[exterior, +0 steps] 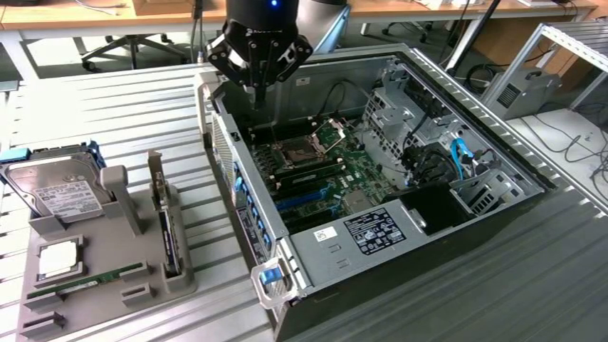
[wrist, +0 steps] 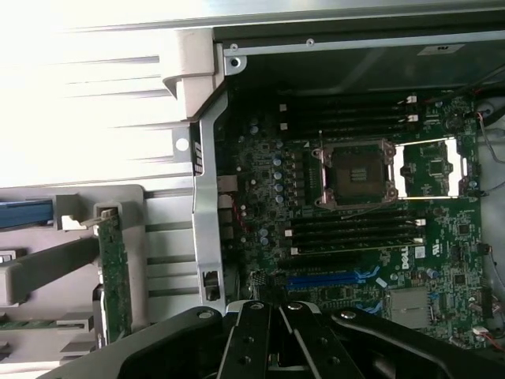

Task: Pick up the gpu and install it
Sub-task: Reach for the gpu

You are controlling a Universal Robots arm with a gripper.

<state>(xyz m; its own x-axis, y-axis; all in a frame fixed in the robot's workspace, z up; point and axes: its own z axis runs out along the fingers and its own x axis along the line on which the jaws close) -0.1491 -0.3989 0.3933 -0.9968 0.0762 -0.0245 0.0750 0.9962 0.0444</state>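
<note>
The gpu [exterior: 169, 231] stands on its edge in a slot of the grey holder [exterior: 114, 285] on the exterior view's left, its silver bracket end farthest from the camera. In the wrist view the gpu [wrist: 115, 280] shows its green circuit board face. My gripper [exterior: 258, 98] hangs above the back end of the open computer case [exterior: 314, 246], well apart from the gpu. Its fingers point down, look closed together, and hold nothing. In the wrist view the gripper [wrist: 272, 309] sits over the motherboard [wrist: 442, 260], beside the blue slot [wrist: 331, 279].
The holder also carries a silver hard drive [exterior: 57, 189], a square processor chip [exterior: 59, 260] and a thin green RAM stick [exterior: 85, 283]. Inside the case are an open processor socket [wrist: 355, 174], cables and a drive cage [exterior: 475, 189]. The ribbed metal table [exterior: 105, 107] extends around.
</note>
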